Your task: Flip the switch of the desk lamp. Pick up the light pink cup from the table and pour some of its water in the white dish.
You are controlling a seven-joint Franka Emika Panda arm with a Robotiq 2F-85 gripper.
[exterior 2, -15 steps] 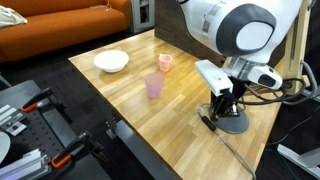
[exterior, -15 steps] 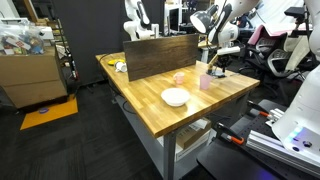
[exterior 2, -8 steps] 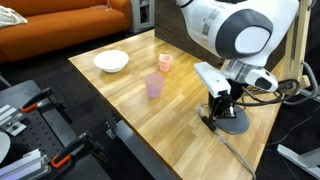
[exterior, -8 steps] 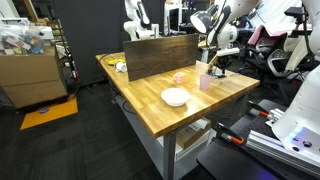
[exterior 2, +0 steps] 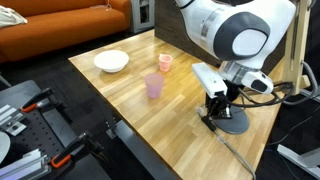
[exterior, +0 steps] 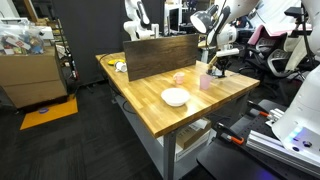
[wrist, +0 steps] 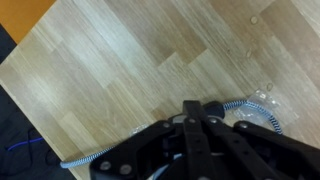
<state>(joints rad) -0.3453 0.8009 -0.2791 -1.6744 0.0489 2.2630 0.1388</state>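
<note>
Hand (exterior 2: 215, 110) low by desk lamp (exterior 2: 236, 123), grip unclear; light pink cup (exterior 2: 165, 62) contents hidden.

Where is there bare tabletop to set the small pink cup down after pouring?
Widest bare wood: between the tall pale pink tumbler and the desk lamp's dark flat base. A second strip runs along the wooden table's near edge, in front of the round white dish. Crowded: at the base, where the gripper hangs, and between tumbler and small salmon-pink cup.

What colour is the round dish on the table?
The dish is plain white, clearest in an exterior view.
</note>
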